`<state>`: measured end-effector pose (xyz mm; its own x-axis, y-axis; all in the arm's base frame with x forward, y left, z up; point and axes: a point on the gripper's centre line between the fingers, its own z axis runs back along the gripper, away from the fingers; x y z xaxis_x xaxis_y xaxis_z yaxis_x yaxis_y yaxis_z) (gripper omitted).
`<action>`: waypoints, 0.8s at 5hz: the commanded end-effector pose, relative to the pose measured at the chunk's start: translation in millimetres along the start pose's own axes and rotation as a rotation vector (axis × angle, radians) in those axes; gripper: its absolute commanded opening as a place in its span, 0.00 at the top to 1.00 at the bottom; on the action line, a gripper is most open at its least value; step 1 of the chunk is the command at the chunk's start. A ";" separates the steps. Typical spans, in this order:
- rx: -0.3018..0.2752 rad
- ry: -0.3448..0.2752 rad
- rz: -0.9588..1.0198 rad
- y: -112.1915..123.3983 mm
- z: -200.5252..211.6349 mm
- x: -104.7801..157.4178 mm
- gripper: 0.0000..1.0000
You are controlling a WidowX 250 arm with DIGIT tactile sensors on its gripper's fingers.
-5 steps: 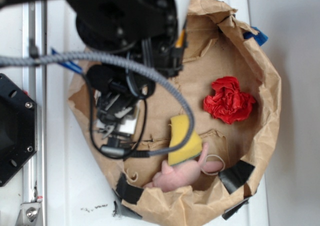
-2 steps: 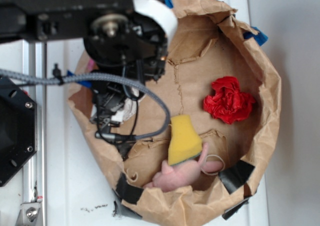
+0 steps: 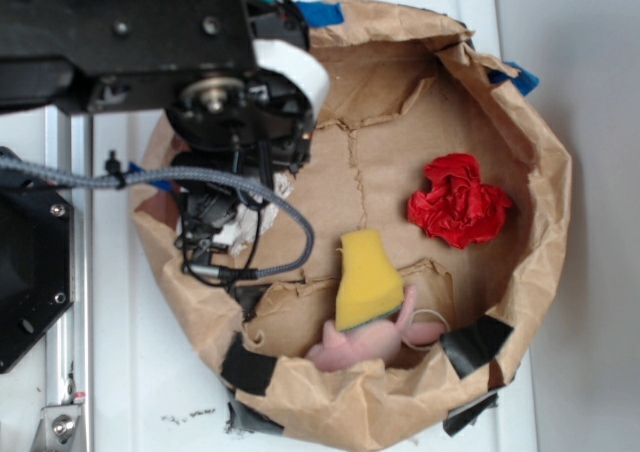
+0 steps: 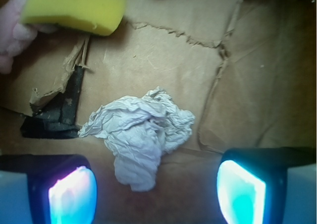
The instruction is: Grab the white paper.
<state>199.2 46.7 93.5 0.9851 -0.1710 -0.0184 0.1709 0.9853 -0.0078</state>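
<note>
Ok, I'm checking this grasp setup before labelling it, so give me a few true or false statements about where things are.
1. The gripper is open, with the white paper between its fingers. True.
2. The white paper is already lifted off the brown paper. False: it lies on it, ungripped.
3. The yellow sponge lies partly on the pink toy. True.
4. The red paper touches the sponge. False: they lie apart.
5. The white paper is flat. False: it is crumpled.
</note>
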 end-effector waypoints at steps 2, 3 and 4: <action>-0.071 -0.069 0.037 -3.6 -32.4 23.2 0.00; -0.067 -0.051 0.043 0.2 -38.3 23.7 0.00; -0.052 -0.042 0.023 1.0 -36.1 26.3 0.00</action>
<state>216.2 44.8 45.5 0.9888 -0.1484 -0.0162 0.1468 0.9863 -0.0759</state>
